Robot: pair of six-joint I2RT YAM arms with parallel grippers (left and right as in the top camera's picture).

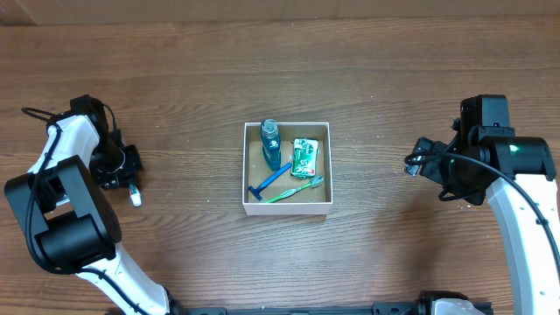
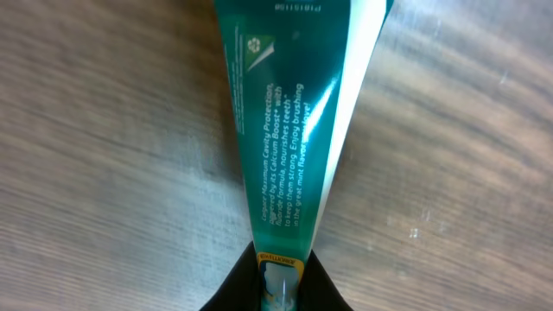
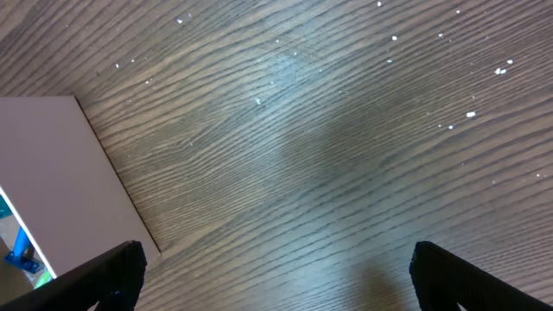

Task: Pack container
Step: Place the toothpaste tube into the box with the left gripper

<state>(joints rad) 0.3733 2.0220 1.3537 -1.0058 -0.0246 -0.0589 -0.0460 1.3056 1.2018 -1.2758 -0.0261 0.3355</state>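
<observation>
The container [image 1: 251, 166] sits at the table's middle, white walls and tan floor. In it lie a small teal bottle [image 1: 270, 143], a green packet [image 1: 304, 157], a blue razor [image 1: 270, 183] and a green toothbrush [image 1: 296, 189]. My left gripper [image 1: 129, 179] is at the far left, shut on a teal toothpaste tube [image 2: 289, 130] whose white end [image 1: 136, 198] sticks out. The tube fills the left wrist view, with the jaws [image 2: 278, 276] pinching its narrow end. My right gripper [image 1: 411, 164] is open and empty, right of the container. The container's white wall [image 3: 52, 173] shows in the right wrist view.
Dark wood-grain table [image 1: 394, 79] all around. The left arm's base [image 1: 192, 311] stands at the front left, the right arm's link [image 1: 534, 227] at the front right.
</observation>
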